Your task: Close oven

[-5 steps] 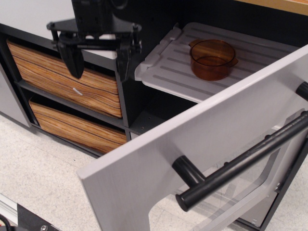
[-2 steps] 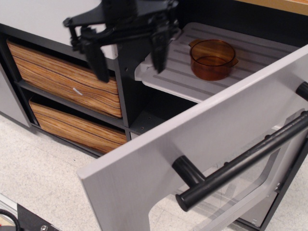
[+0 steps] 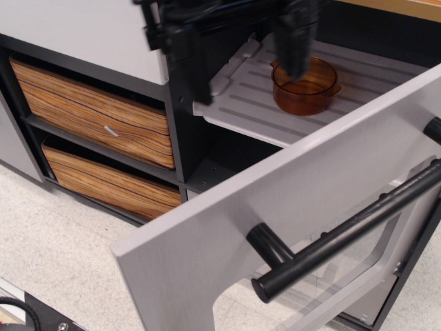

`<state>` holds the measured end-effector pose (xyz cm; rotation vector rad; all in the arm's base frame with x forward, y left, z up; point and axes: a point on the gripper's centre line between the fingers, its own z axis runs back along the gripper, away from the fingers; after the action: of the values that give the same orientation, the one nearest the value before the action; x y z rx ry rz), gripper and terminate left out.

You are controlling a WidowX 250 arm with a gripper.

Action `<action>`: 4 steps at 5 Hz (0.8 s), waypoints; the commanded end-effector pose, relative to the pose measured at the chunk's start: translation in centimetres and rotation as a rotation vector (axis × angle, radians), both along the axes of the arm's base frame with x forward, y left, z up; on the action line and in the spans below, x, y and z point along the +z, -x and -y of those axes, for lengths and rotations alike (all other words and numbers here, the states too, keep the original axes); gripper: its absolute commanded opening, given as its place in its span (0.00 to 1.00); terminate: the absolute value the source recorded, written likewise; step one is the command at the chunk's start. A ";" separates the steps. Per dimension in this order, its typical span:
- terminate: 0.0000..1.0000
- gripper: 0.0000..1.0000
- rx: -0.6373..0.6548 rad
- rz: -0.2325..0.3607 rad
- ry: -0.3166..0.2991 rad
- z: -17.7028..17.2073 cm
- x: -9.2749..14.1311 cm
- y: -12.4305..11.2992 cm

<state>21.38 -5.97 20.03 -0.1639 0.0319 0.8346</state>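
Oven door point(image 3: 227, 207) swings wide open toward us at the near right; we judge it a light, stiff hinged panel, best pushed on its flat grey face or thick black bar handle point(image 3: 344, 234). Farther back, an amber cup point(image 3: 303, 86) sits on the ribbed rack point(image 3: 241, 103). Above, our gripper point(image 3: 248, 52) hangs with fingers spread, empty; we read no writing.

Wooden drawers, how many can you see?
2. One wooden drawer is at the upper left, beside the open oven. The other wooden drawer sits right below it. Any more would be out of view past the left edge.
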 end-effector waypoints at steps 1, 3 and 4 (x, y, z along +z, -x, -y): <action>0.00 1.00 0.069 0.025 0.098 3.4 3.8 -0.1; 0.00 1.00 0.176 -0.023 0.130 6.6 2.1 0.1; 0.00 1.00 0.211 -0.052 0.160 7.9 0.5 0.4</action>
<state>20.23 -14.23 19.34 -0.2728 0.1501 1.0490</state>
